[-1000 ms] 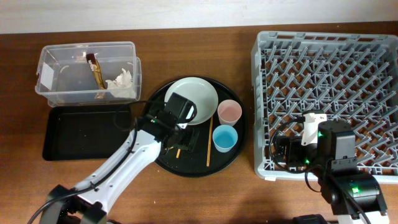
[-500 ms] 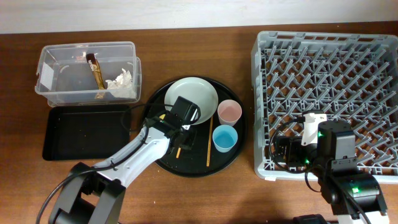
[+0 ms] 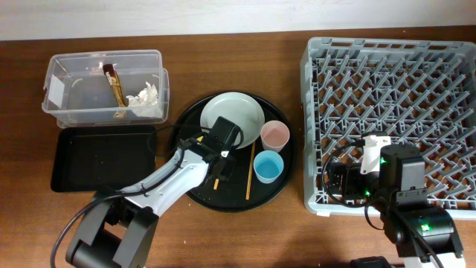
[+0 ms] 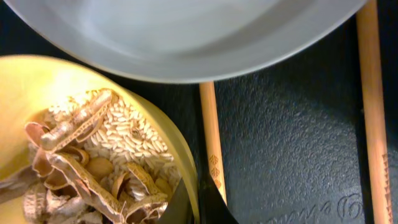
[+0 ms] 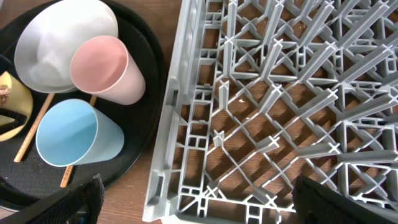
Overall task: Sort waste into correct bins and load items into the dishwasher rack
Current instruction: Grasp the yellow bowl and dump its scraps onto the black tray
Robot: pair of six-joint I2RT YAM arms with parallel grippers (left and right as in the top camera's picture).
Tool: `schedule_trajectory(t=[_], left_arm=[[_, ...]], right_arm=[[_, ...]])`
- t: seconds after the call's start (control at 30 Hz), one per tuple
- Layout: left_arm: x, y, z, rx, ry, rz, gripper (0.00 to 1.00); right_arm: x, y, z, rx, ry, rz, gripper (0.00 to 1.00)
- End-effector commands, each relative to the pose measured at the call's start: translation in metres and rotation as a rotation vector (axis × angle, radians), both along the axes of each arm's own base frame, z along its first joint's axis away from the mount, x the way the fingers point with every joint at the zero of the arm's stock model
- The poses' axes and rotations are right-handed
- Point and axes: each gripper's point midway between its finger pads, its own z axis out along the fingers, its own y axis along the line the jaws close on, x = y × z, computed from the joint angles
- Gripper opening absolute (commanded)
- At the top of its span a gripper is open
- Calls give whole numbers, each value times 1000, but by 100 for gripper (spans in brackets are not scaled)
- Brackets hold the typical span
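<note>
Little of the left gripper (image 4: 194, 208) shows, seemingly pinching yellow bowl (image 4: 25, 84).

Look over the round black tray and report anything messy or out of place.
The yellow bowl is heaped with brown food scraps and rice grains, beside the pale green plate. The two chopsticks lie loose on the tray, apart, one right beside the bowl. Nothing looks broken.

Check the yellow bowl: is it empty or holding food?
Holding food. The left wrist view shows rice grains and brown shredded scraps heaped inside the yellow bowl.
</note>
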Motion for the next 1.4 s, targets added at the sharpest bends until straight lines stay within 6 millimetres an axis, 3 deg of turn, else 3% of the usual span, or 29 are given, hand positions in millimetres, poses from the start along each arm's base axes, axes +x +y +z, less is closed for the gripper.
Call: schedule_trajectory(t=[0.0,0.07,0.17,0.3,0.57,0.83,0.97,1.13,1.23,1.37], left_arm=[[3,2,24,12,-22,7,0],[6,2,42,-7,-56,12,1],[11,13,84,-58,-147,47,0],[22,54,113,-137,-192,169,0],[37,152,97,-519,-38,448,0],[43,177,95,-1040,25,445,0],[45,197,118,-1333,-11,471,0],[41,222,135,-1433,-84,501,0],[39,229,156,-1549,-128,471,0],[36,239,165,-1637,-93,534,0]], right_arm=[[2,-1,7,6,-17,-8,98],[2,-1,7,6,-17,-8,98],[2,-1,7,6,-17,-8,99],[2,-1,7,6,-17,-8,98],[1,-1,7,6,-13,-8,98],[2,-1,7,6,-14,-8,98],[2,-1,7,6,-14,-8,98],[2,-1,7,6,-14,-8,98],[2,-1,7,6,-14,-8,98],[2,-1,7,6,-14,-8,98]])
